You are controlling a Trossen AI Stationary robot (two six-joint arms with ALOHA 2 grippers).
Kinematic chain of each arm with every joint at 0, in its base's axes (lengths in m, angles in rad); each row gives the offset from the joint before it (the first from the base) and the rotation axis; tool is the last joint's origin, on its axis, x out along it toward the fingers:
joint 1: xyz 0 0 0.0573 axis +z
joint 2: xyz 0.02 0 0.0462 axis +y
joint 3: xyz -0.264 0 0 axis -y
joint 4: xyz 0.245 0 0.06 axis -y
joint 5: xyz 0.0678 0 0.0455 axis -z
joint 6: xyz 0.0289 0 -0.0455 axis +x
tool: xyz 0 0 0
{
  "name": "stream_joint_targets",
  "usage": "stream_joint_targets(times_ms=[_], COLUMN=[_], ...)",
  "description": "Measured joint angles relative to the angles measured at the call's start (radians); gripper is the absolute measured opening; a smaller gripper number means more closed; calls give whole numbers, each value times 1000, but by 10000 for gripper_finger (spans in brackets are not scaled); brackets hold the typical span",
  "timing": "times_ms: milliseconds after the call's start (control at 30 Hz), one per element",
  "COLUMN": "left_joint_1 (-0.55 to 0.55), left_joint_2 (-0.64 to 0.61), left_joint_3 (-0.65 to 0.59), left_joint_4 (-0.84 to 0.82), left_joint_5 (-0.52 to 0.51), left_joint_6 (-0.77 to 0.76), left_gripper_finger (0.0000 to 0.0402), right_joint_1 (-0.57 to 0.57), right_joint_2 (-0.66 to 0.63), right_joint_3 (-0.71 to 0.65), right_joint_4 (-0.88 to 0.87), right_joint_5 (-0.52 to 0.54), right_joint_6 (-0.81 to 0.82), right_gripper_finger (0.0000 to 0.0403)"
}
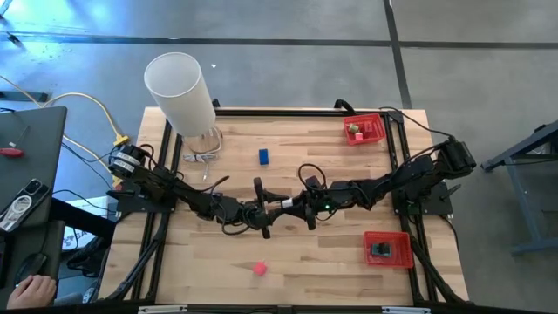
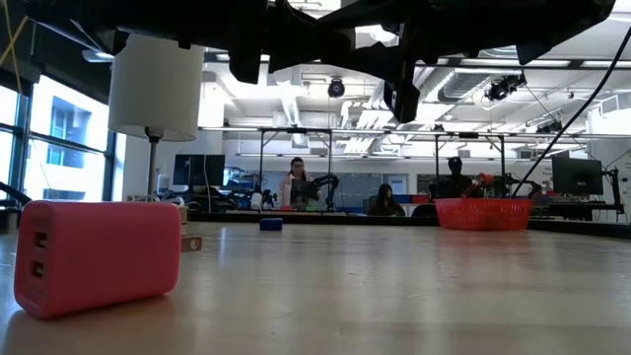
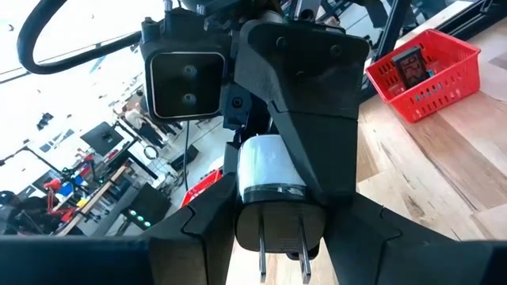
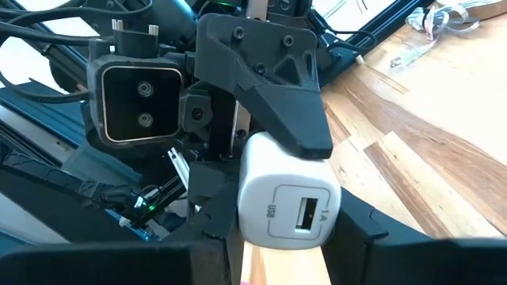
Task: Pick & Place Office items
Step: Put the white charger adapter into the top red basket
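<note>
We saw both grippers [image 1: 283, 208] clamped on one white charger [image 4: 287, 198] (prongs toward left, socket toward right) mid-table.

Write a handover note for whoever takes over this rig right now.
Left end effector: mid-table, shut on the white plastic USB wall charger.
Right end effector: facing it, shut on the same charger; this looks like a mid-air handover.
Done: a black item lies in the near red plastic tray, and small green and red pieces lie in the far red plastic tray.
Left: place the white charger, then collect the small blue block and the pink plastic charger, both loose on the wooden table.
</note>
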Motion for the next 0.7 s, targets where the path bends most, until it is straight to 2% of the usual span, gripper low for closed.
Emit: stream_joint_targets(times_ms=[200, 333, 467, 700], left_joint_1=[-3, -5, -5, -9], left_joint_2=[0, 0, 0, 0], left_joint_3=[0, 0, 0, 0], left_joint_4=[0, 1, 3, -14], left_joint_5=[-2, -38, -49, -48], left_joint_6=[-40, 20, -52, -34], left_gripper_finger=[162, 171, 175, 176], right_joint_1=[0, -1, -1, -1], right_joint_2=[0, 0, 0, 1], right_joint_3=[0, 0, 0, 0], right_joint_4=[0, 0, -3, -8], right_joint_5=[0, 9, 11, 6], right_joint_6=[1, 1, 1, 0], right_gripper_finger=[112, 112, 112, 112])
